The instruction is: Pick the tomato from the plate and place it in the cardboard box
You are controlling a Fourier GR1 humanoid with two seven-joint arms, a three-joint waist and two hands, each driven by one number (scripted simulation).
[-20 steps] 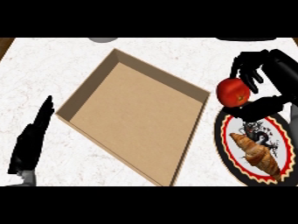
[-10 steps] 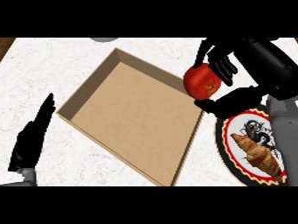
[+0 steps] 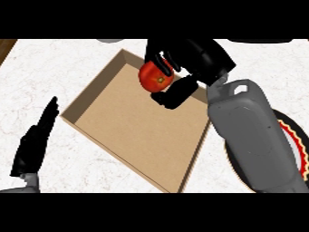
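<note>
right hand (image 3: 195,58) sits in the upper centre of the frame, fingers and thumb curled around the tomato (image 3: 154,78). the tomato is held over the upper right part of the open cardboard box (image 3: 133,131), away from the plate (image 3: 301,147) at the right edge, which the grey right forearm (image 3: 253,136) partly covers. left hand (image 3: 35,141) is at lower left, beside the box, fingers straight, holding nothing.
</note>
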